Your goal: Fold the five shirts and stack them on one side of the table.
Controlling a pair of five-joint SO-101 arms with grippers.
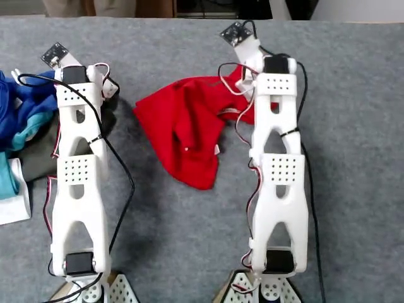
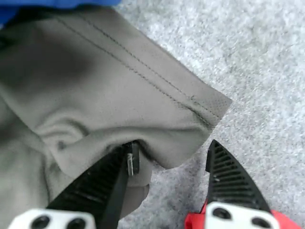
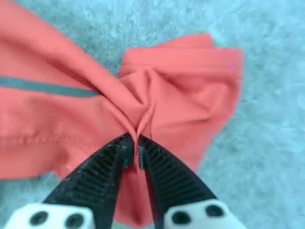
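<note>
The red shirt point(image 1: 183, 129) lies in a crumpled heap in the middle of the table point(image 1: 353, 126), between my two arms and a bit toward 12 o'clock. It is not flat yet. It looks like a lumpy triangle. One corner points at 6 o'clock, toward me. One wide side sticks out to 9 o'clock. I think its longest line runs from 1 o'clock, where I hold it, down to about 7 o'clock.

My right gripper point(image 3: 135, 140) is squeezed tight on a bunched fold of the red shirt at that 1 o'clock end. The cloth puckers right at the tips.

My left gripper point(image 2: 171, 145) is spread wide and holds nothing. One finger point(image 2: 114, 176) is at the edge of the grey shirt point(image 2: 95, 95), and the other is over bare table. The grey shirt sits in the pile at 9 o'clock, with the blue shirts point(image 1: 16, 107) just beyond it.

I think the job now is to get the red shirt flat so I can fold it. To do it well, I should pull my pinch gently toward 3 o'clock, low over the table, so the wrinkles slide out. If I tug fast, the fold could slip out. It would help if my left gripper took the 9 o'clock side, so the shirt gets stretched from both ends.
</note>
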